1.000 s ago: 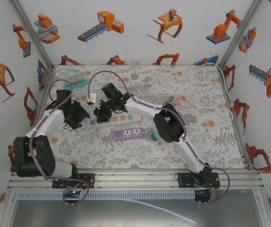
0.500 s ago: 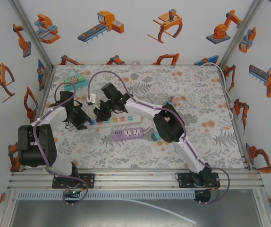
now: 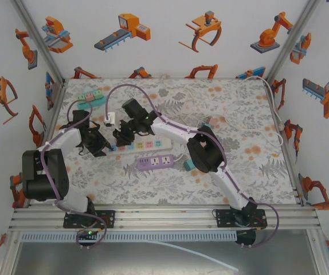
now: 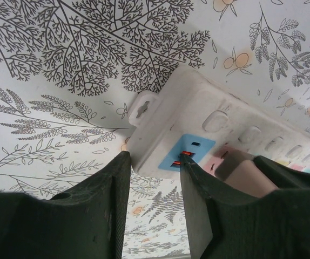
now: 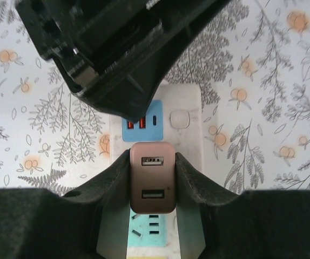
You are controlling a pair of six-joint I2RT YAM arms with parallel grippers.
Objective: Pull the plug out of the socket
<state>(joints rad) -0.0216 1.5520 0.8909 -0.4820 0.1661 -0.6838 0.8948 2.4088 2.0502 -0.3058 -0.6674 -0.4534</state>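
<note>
**A:** What does the overhead view show?

**B:** A worktop (image 3: 245, 123) printed with grey ferns and small orange fruit, walled by panels with cartoon robots; two pale arms reach in from the bottom edge and meet left of centre.

**A:** What lies on it?

**B:** Three socket strips; a white power strip (image 3: 143, 144) lies left of centre, a purple strip (image 3: 154, 162) sits just below it, and a green strip (image 3: 93, 96) rests well apart at the upper left.

**A:** Where are the hands?

**B:** Both are at the white power strip's left end; the left hand (image 4: 155, 156), seen from its wrist camera, is narrow, its dark fingers (image 4: 98, 216) pinching the strip's end corner by the blue USB panel; one finger is on the outer edge, the other on the panel.

**A:** And the right one?

**B:** The right hand (image 5: 152, 156) is closed tight on the plug (image 5: 152, 178); one finger presses each side.

**A:** Where is the plug exactly?

**B:** It is a small rose-brown block with two USB ports on its face, held above the white power strip just beside the blue panel; it sits low in the centre of the right wrist view, with the black body of the left hand looming across the top.
</note>
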